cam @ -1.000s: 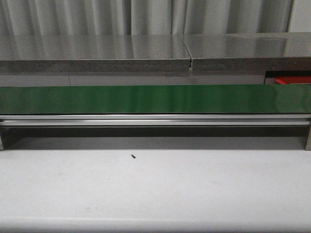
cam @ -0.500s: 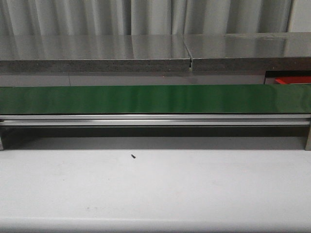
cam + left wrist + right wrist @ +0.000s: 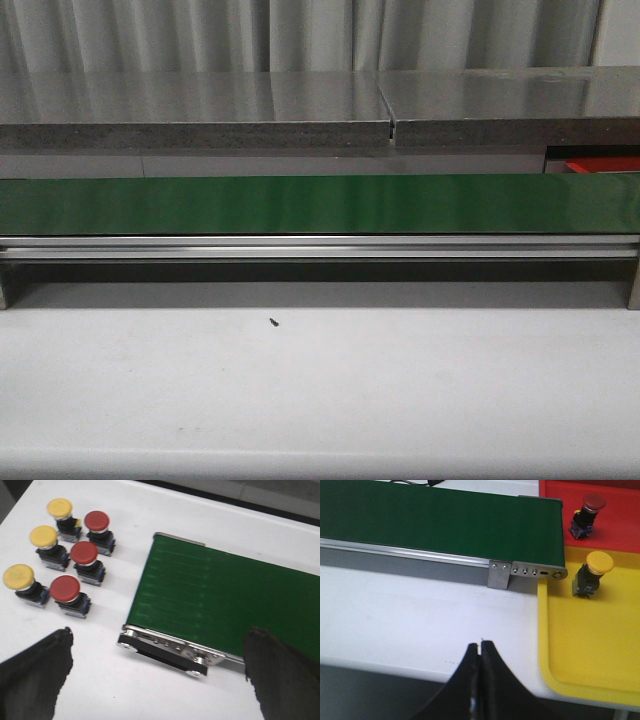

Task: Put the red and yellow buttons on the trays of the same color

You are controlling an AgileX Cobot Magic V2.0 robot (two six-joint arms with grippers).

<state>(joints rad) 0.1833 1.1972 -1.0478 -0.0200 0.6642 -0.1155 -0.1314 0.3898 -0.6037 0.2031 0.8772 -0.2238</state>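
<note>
A green conveyor belt (image 3: 320, 204) ran across the front view above the white table (image 3: 320, 390), where a small dark speck (image 3: 273, 322) lay; no arm showed in that view. In the left wrist view the left gripper (image 3: 160, 675) hung with its jaws spread wide and nothing between them, above the belt's end. Beside that end six push buttons stood on the table in two rows: three yellow buttons (image 3: 43, 536) farther from the belt, three red buttons (image 3: 84, 553) nearer to it. In the right wrist view the right gripper (image 3: 480, 652) had its fingertips pressed together, holding nothing, over the table near the belt's other end. There a yellow button (image 3: 592, 572) stood on the yellow tray (image 3: 590, 645), and a red button (image 3: 587, 512) stood on the red tray (image 3: 620, 525) just beyond it.
</note>
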